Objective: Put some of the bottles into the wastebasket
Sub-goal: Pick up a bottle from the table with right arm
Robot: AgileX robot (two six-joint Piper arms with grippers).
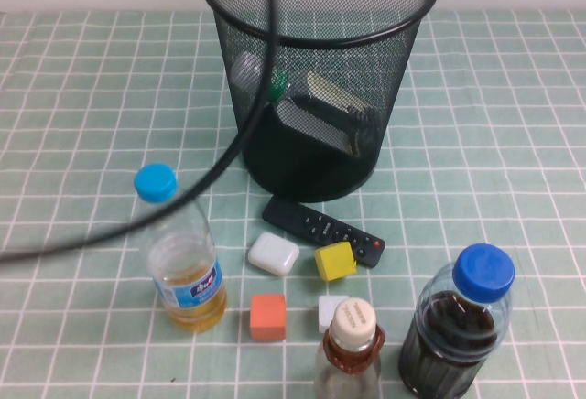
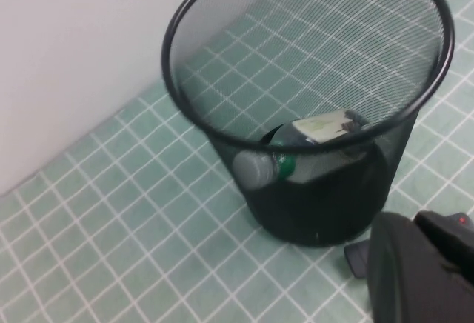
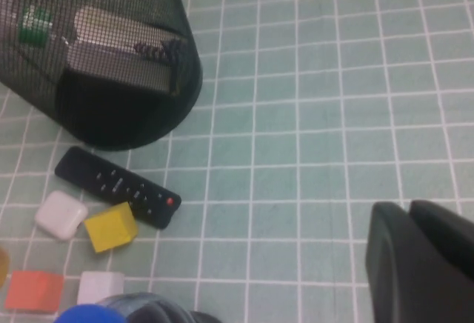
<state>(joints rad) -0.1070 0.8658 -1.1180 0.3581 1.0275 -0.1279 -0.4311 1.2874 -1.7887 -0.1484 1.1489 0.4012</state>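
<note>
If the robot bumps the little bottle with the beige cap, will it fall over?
Probably yes. The beige-capped bottle stands upright, looks clear and empty, so it is likely light and tippy. Being round, it might then roll toward the white cube. Left gripper and right gripper show at their wrist views' edges.

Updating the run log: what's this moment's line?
green-capped bottle in wastebasket | beige-capped bottle on table | left end effector beside wastebasket | right end effector over table

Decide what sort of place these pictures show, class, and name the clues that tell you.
Probably a staged tabletop test bench, not a home: a green checked cloth before a plain white wall, with a wire wastebasket set on the table beside coloured blocks and a remote.
</note>
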